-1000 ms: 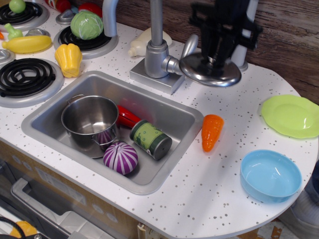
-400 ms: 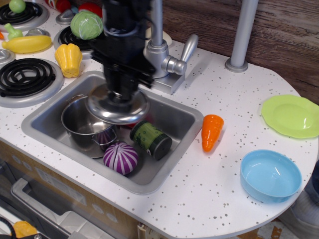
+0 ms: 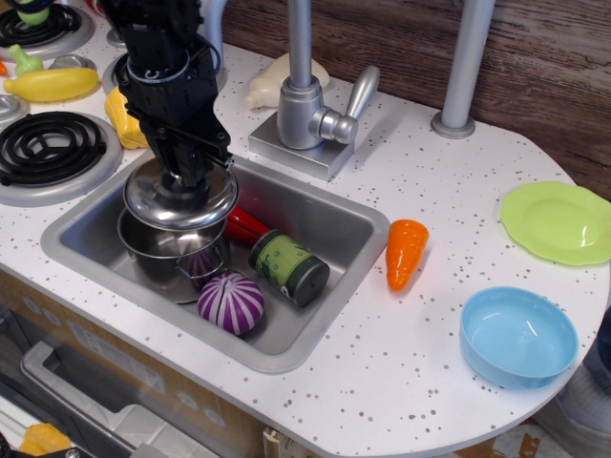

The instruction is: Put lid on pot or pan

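Steel-bright, the small straight-sided pot (image 3: 172,250) stood at the left end of the sink (image 3: 325,224). Directly above it the round, slightly domed silver lid (image 3: 179,197) hung almost level, its rim close over the pot's mouth and nearly centred. The black gripper (image 3: 184,172) was clamped on its knob; only a straight descent seemed left. Right of them lay a green-labelled can (image 3: 289,267).

Black arm reaching down near the counter's back-left corner.
Its gripper (image 3: 188,170) points straight down over the left part of the counter, fingers closed on the knob of the lid (image 3: 180,198).
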Robot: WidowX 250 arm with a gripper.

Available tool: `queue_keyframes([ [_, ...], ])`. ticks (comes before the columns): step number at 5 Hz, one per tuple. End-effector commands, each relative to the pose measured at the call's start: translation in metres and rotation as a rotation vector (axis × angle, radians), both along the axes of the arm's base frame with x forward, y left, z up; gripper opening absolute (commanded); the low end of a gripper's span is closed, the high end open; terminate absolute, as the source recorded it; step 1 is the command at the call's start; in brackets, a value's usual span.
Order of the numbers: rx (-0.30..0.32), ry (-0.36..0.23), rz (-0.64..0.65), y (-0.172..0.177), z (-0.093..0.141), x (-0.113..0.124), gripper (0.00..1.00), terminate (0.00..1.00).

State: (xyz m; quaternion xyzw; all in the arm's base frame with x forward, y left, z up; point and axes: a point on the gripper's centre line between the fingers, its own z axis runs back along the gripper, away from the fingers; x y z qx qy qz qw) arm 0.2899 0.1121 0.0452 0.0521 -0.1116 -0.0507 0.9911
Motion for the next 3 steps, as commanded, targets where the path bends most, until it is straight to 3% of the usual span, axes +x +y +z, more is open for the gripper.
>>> queue_keyframes([
  [1,0.007,-0.017,-0.028,0.0122,-0.0158,-0.0011,0.00,0.00],
  [2,-0.002,-0.023,-0.044,0.0144,-0.0214,-0.0043,1.00,0.00],
  [3,-0.002,-0.023,-0.044,0.0144,-0.0214,-0.0043,1.00,1.00],
])
